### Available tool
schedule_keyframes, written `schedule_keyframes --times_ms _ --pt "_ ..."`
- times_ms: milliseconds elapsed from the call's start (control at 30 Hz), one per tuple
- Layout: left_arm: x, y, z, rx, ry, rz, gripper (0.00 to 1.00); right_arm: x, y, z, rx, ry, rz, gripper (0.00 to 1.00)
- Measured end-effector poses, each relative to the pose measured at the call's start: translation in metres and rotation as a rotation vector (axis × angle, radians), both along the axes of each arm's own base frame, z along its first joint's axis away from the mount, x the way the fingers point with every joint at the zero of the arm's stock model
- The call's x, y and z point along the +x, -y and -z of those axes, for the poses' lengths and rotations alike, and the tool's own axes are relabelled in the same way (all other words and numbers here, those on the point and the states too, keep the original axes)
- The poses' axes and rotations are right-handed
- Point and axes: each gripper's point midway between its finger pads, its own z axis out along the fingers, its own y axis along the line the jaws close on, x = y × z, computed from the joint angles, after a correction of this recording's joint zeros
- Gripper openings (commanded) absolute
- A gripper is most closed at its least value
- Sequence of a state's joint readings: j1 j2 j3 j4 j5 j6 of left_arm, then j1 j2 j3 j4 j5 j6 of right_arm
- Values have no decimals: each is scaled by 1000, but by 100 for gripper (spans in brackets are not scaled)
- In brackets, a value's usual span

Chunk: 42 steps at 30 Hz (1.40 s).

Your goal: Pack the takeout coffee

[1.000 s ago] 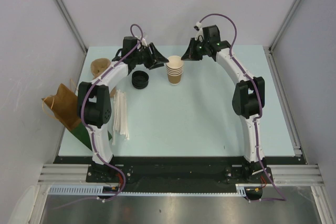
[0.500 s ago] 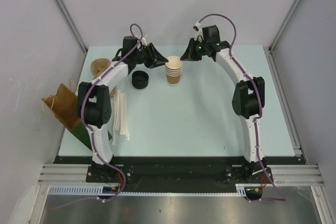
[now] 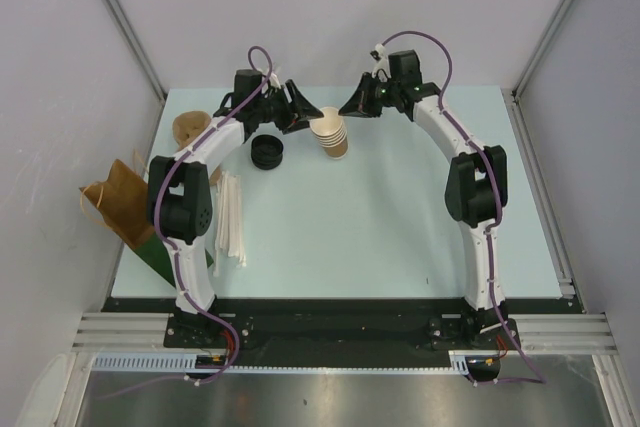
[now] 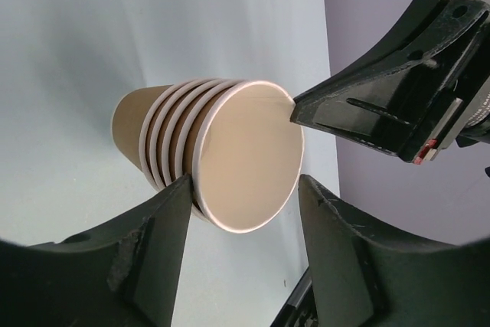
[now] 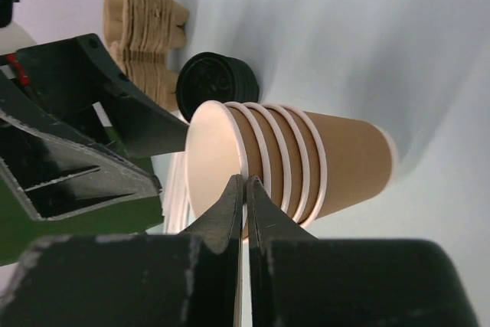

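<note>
A stack of nested tan cups [image 3: 332, 134] stands at the back middle of the table and leans over. It also shows in the left wrist view [image 4: 207, 151] and the right wrist view [image 5: 306, 162]. My right gripper [image 3: 350, 107] [image 5: 245, 185] is shut on the white rim of the top cup. My left gripper [image 3: 305, 115] [image 4: 245, 189] is open, its jaws on either side of the stack's mouth, the left finger [image 4: 164, 220] at the rims. No single cup with a black lid on it is in view.
A loose black lid [image 3: 267, 152] [image 5: 218, 82] lies left of the stack. Tan pulp carriers [image 3: 190, 127] sit at the back left. White sticks [image 3: 232, 217] lie by the left arm. A brown paper bag [image 3: 120, 202] and a green bag [image 3: 155, 252] are at the left edge.
The stack stood upright and now leans, lifted at the rim. My right gripper has moved slightly left with the rim. My left gripper has opened wider around the stack.
</note>
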State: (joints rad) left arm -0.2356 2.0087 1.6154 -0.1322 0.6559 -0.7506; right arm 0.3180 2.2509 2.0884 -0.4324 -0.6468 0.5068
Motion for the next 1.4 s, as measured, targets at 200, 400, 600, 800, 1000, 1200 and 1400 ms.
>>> schedule_keyframes --times_ms 200,400,600,800,1000,1200,1400 --pt "0 0 2 8 -5 -5 68 -3 -2 -6 64 -33 -9 0" --pt "-1 2 4 22 3 -3 57 -3 4 -10 107 -54 -8 0" --pt "-3 6 4 28 11 10 64 -2 8 -10 123 -63 -6 0" --pt "-5 7 3 34 13 25 79 -2 12 -19 137 -49 -7 0" --pt "-2 9 -25 29 73 36 86 1 23 -49 168 -2 -2 0" --pt "0 10 -80 29 209 56 94 3 47 -96 224 69 16 0" --pt "-15 1 -130 74 344 75 100 -14 74 -155 249 184 19 0"
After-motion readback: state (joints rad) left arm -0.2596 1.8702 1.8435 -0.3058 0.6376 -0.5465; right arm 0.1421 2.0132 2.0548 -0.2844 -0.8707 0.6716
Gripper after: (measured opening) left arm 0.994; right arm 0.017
